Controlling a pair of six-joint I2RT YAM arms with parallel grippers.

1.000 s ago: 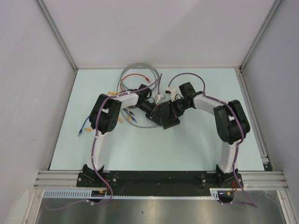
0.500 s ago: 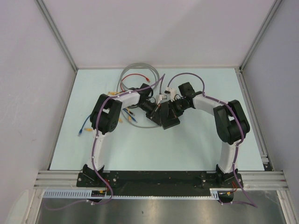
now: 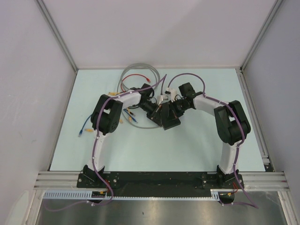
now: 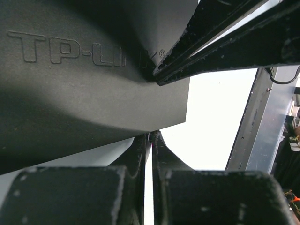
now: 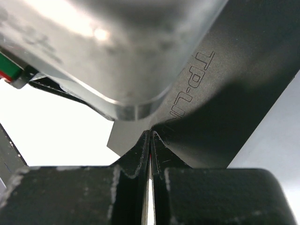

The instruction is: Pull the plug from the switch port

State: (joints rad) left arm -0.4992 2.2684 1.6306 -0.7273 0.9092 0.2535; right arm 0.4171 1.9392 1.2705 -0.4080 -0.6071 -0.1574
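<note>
The left gripper (image 4: 150, 137) has its fingers pressed together, tips just under the edge of the flat matte-black rectangular switch (image 4: 79, 89). The right gripper (image 5: 150, 135) is likewise closed, tips on its top face. The switch lies mid-way across the pale blue table (image 3: 187, 145), between both arms.

The flat black rectangular switch box (image 4: 84, 93) looks matt, finely grained plastic; the silver round-cornered housing on the left arm shines glossy and smooth; the black fingers (image 4: 133, 159) of the left gripper (image 4: 151, 138) look rough, pitted
</note>
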